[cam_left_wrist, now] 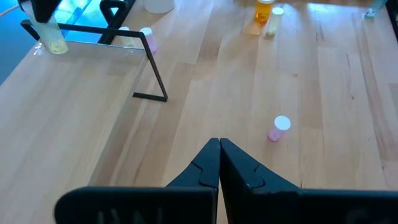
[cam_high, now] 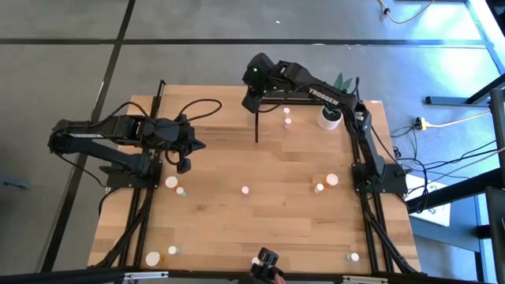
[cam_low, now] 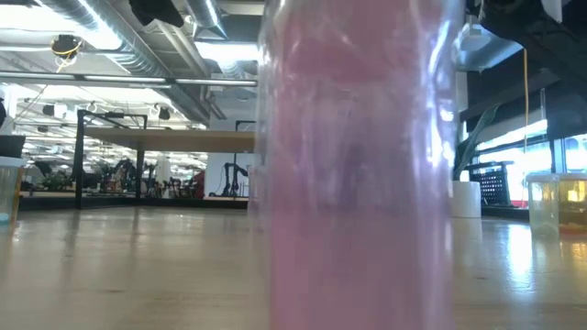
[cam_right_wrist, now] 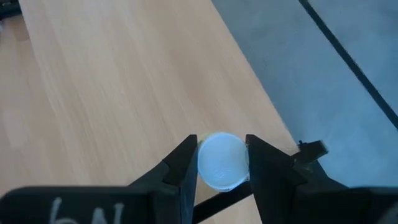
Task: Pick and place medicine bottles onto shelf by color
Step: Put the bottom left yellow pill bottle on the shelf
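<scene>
Overhead, the worktop [cam_high: 260,221] carries the shelf [cam_high: 207,118] at its 11 o'clock area, with medicine bottles [cam_high: 245,190] scattered from the centre toward 3 and 7 o'clock. At 12 o'clock the right gripper [cam_right_wrist: 221,163] hangs over the shelf's far edge; a white-capped bottle [cam_right_wrist: 221,160] sits squarely between its fingers [cam_right_wrist: 184,163], pinched on both sides. At 9 o'clock the left gripper [cam_left_wrist: 219,163] has its fingers pressed together, holding nothing, a pink bottle [cam_left_wrist: 278,128] lying apart beyond their tips.
</scene>
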Robot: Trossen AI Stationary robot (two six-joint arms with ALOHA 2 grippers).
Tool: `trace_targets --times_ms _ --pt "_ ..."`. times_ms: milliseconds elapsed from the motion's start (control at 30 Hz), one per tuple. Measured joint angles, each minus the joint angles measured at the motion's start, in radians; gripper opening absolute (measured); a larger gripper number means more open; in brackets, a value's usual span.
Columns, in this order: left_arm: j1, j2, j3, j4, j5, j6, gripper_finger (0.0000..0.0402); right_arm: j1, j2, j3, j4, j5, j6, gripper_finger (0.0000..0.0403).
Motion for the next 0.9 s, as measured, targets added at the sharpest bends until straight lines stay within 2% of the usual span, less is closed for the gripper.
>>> trace_targets --times_ms 900 --pt "0.0 0.0 0.0 0.0 0.0 -0.006 0.0 -0.006 0.004 -0.024 0.018 0.002 -0.045 0.0122"
